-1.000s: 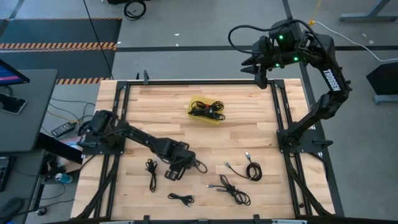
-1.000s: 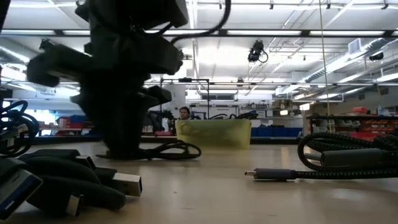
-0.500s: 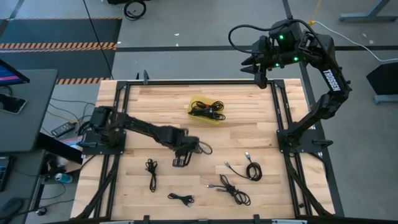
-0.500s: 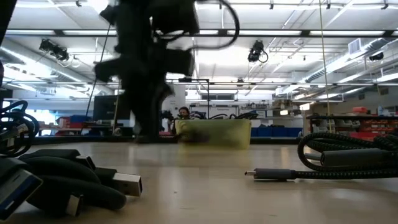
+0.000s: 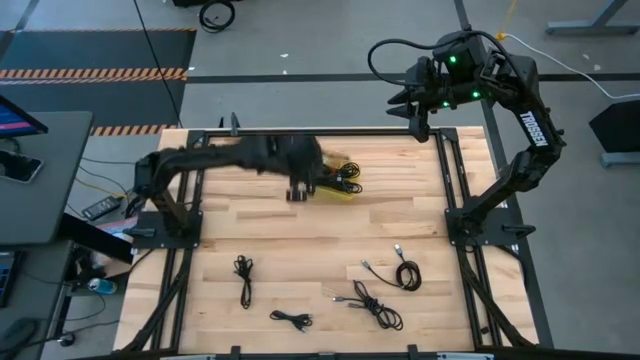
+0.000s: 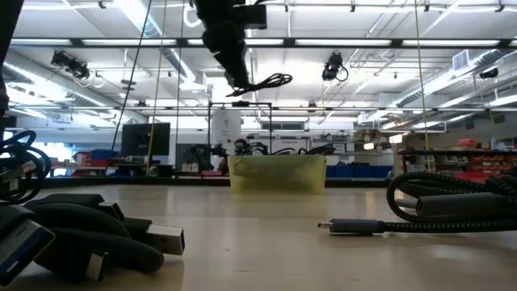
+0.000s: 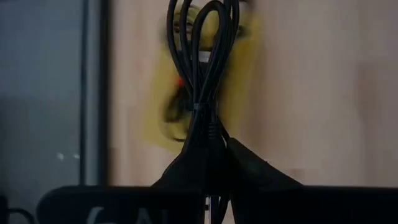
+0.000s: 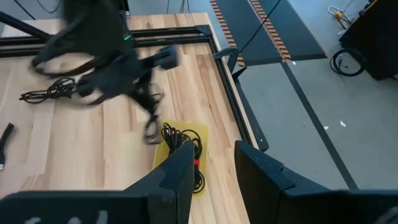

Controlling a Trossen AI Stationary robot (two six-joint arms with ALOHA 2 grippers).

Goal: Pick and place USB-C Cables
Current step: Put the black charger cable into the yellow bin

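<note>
Cable point(image 7: 202, 74) hangs bunched from our left gripper point(image 5: 300, 190), jaws clamped on its middle so the loops dangle free, just beside the yellow tray point(image 5: 345, 192) where other cables point(image 5: 338, 177) already lie. More cords point(image 5: 380, 305) wait on the table point(image 5: 400, 220). Our right gripper point(image 8: 208, 168) is parked high off the far corner, jaws apart and empty.

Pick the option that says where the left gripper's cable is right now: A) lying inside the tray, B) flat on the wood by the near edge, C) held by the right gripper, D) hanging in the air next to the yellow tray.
D: the left gripper is shut on a cable that dangles well above the table, beside the yellow tray.
</note>
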